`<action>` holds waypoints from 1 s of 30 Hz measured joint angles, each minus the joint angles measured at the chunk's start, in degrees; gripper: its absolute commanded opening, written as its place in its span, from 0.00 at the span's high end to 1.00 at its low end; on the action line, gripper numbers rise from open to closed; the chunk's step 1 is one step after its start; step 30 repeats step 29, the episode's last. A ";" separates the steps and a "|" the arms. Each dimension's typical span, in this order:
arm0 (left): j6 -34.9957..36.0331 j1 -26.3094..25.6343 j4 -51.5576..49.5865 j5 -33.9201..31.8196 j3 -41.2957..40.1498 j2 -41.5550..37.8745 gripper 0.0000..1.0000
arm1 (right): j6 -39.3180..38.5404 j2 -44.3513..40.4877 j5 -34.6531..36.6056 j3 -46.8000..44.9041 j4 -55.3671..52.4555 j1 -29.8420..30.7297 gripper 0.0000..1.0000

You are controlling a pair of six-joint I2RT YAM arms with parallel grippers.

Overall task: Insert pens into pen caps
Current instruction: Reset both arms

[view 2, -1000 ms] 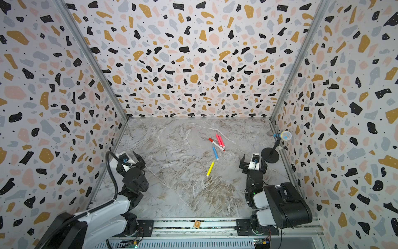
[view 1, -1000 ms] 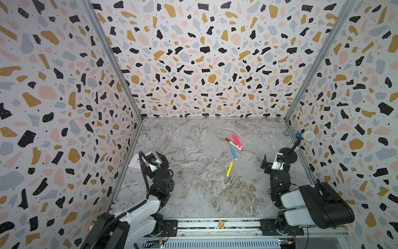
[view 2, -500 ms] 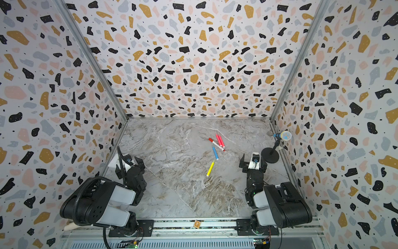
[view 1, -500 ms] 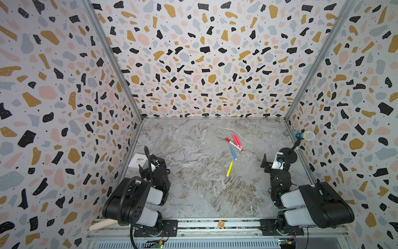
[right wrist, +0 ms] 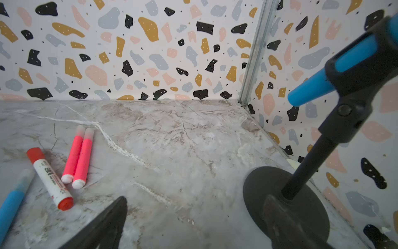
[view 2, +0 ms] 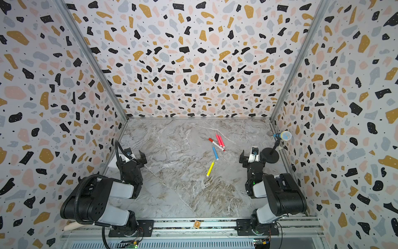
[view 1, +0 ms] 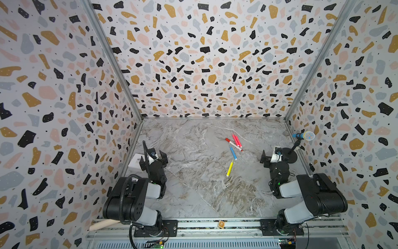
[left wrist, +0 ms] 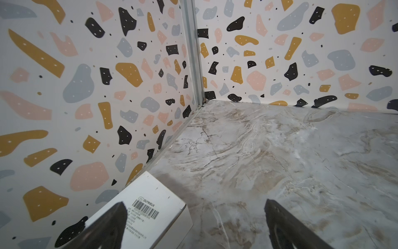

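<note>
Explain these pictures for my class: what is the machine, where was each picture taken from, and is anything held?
The machine is two robot arms fixed at the near edge of a marble-patterned table, inside speckled walls. Each ends in a gripper, a two-fingered clamp. Both top views look down on the whole scene and are nearly alike. Each wrist view comes from a camera on one arm's wrist, looking ahead. The left gripper is open by a white box; the right gripper is open near a microphone on a stand. Neither holds anything. On the table lie a yellow pen, a blue pen, two pink pens and a white pen with red ends. I cannot make out any loose caps.
</note>
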 measured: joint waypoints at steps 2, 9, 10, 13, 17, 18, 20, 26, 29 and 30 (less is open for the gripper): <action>-0.63 -0.02 -0.94 -0.15 0.00 0.00 0.01 | 0.13 0.00 -0.44 0.00 -0.70 0.02 0.01; -1.99 0.04 -2.47 -1.05 0.24 0.04 0.01 | 0.50 0.00 -0.87 0.00 -1.42 0.02 0.01; -2.08 0.04 -2.58 -1.09 0.24 0.04 0.01 | 0.52 0.00 -0.85 0.00 -1.42 0.02 0.01; -2.14 0.09 -2.80 -1.31 0.24 0.02 0.00 | 0.55 0.00 -0.87 0.00 -1.44 0.02 0.01; -2.16 0.09 -2.80 -1.49 0.24 0.02 0.00 | 0.66 0.00 -0.87 0.00 -1.42 0.02 0.01; -2.16 0.09 -2.80 -1.49 0.24 0.02 0.01 | 0.66 0.00 -0.87 0.00 -1.44 0.02 0.01; -2.23 0.09 -2.80 -1.49 0.24 0.02 0.01 | 0.66 0.00 -0.87 0.02 -1.44 0.02 0.01; -2.36 0.09 -2.89 -1.46 0.33 0.15 0.01 | 0.68 0.00 -0.85 0.00 -1.44 0.02 0.01; -2.38 0.09 -3.15 -1.46 0.55 0.22 0.01 | 0.68 0.00 -0.87 0.00 -1.44 0.02 0.01; -2.38 0.09 -3.15 -1.46 0.55 0.22 0.01 | 0.68 0.00 -0.87 0.00 -1.44 0.02 0.01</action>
